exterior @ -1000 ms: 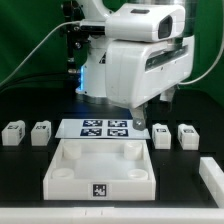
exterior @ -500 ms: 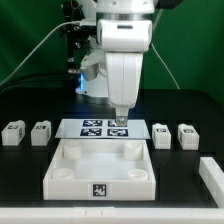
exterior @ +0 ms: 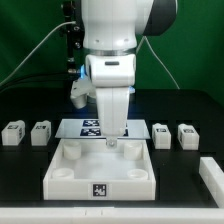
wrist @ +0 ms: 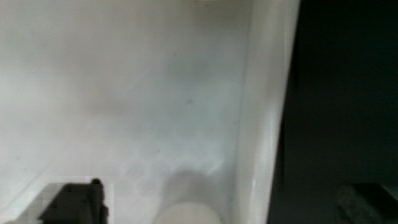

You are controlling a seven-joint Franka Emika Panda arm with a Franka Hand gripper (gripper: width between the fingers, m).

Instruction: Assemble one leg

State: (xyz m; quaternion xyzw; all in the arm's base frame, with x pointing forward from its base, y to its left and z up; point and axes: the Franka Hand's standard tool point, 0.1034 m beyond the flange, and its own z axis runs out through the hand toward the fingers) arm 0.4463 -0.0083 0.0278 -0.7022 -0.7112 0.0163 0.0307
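Observation:
Several legs stand on the black table in the exterior view: two at the left [exterior: 13, 133] [exterior: 41, 132] and two at the right [exterior: 161, 134] [exterior: 187, 133], each a small white block. My gripper [exterior: 112, 141] hangs over the far rim of the large white recessed square piece [exterior: 100, 172], away from every leg. In the wrist view my gripper [wrist: 228, 205] is open and empty. Its dark fingertips [wrist: 71, 204] stand wide apart, the left over the blurred white piece [wrist: 143, 100] and the right over the black table, and a round socket [wrist: 187, 213] shows between them.
The marker board [exterior: 92, 127] lies behind the square piece, partly hidden by my arm. Another white part [exterior: 211, 178] lies at the front of the exterior view's right. A green backdrop and cables stand behind.
My arm has swung from the exterior view's right toward the left and come forward, from over the marker board's right end to the far rim of the square piece. The parts have not moved.

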